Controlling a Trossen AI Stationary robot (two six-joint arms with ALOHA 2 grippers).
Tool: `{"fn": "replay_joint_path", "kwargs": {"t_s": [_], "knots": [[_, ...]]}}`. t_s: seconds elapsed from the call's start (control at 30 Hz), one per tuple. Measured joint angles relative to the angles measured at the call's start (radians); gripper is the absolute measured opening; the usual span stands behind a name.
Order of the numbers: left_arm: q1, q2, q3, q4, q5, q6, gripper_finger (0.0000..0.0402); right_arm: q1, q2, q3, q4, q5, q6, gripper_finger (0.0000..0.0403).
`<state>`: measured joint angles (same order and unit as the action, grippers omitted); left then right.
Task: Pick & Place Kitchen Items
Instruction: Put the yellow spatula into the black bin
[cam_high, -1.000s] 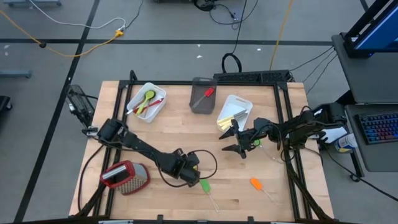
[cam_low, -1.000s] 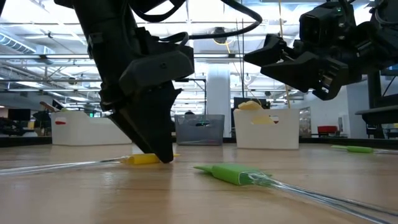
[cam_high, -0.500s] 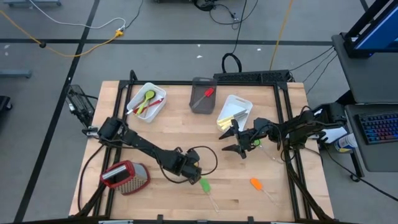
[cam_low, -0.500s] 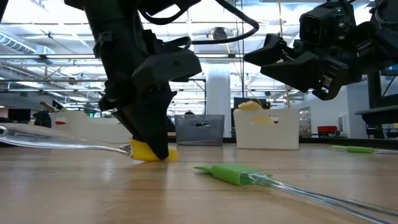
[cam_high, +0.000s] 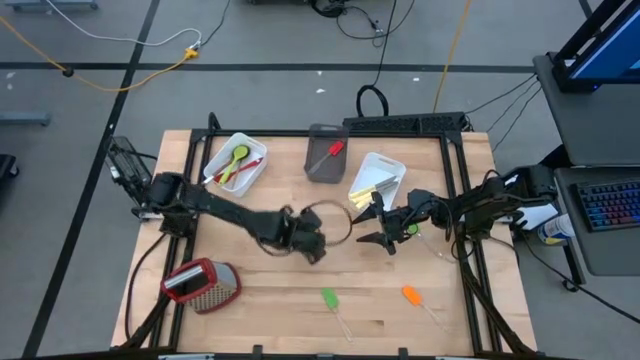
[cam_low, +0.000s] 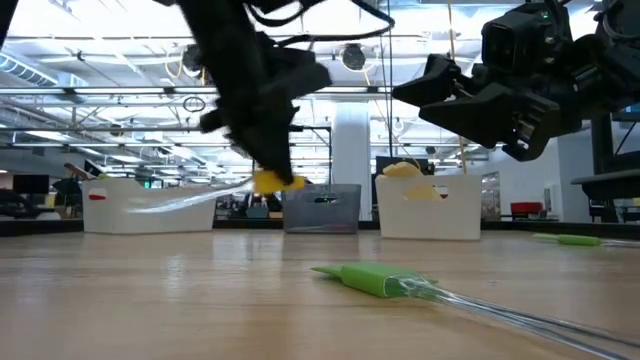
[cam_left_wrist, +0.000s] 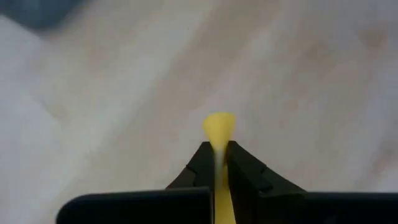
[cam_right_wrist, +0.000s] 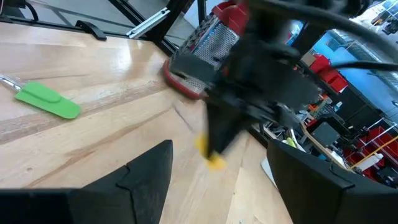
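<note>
Low view shows the left gripper (cam_low: 268, 172) clamped on the yellow spatula (cam_low: 277, 181), lifted clear of the table (cam_low: 180, 300) — carry it level and slowly, its thin handle trailing, toward the grey tub (cam_high: 377, 180) beyond. Right gripper (cam_high: 378, 226) waits, jaws apart.

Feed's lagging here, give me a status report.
Left end effector shut on yellow spatula, lifted off table. Right end effector open, waiting by white tub. Green spatula, orange spatula remain. Path clear.
</note>
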<state>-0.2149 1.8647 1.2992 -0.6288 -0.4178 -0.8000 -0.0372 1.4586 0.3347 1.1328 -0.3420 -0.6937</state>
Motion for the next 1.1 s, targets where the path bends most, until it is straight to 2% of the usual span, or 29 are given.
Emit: {"fn": "replay_joint_path", "kwargs": {"t_s": [0.13, 0.33, 0.4, 0.53, 0.77, 0.93, 1.1], "knots": [[0.096, -0.058, 0.001, 0.059, -0.038, 0.139, 0.0013, 0.000, 0.000, 0.000, -0.003, 0.000, 0.000, 0.0254], [0.256, -0.099, 0.002, 0.212, -0.021, 0.365, 0.0009, 0.000, 0.000, 0.000, -0.024, 0.000, 0.011, 0.0254], [0.312, -0.100, 0.004, 0.291, 0.002, 0.453, 0.0014, 0.000, 0.000, 0.000, -0.029, 0.000, 0.037, 0.0254], [0.417, -0.097, 0.004, 0.452, 0.116, 0.608, 0.0009, 0.000, 0.000, 0.000, -0.063, 0.000, 0.067, 0.0254], [0.573, -0.099, 0.004, 0.667, 0.229, 0.721, 0.0016, 0.000, 0.000, 0.000, -0.157, 0.006, 0.084, 0.0254], [0.650, -0.099, 0.004, 0.721, 0.253, 0.776, 0.0008, 0.000, 0.000, 0.000, -0.189, 0.010, 0.148, 0.0254], [0.704, -0.099, 0.004, 0.792, 0.298, 0.798, 0.0011, 0.000, 0.000, 0.000, -0.230, 0.079, 0.223, 0.0254]]}}
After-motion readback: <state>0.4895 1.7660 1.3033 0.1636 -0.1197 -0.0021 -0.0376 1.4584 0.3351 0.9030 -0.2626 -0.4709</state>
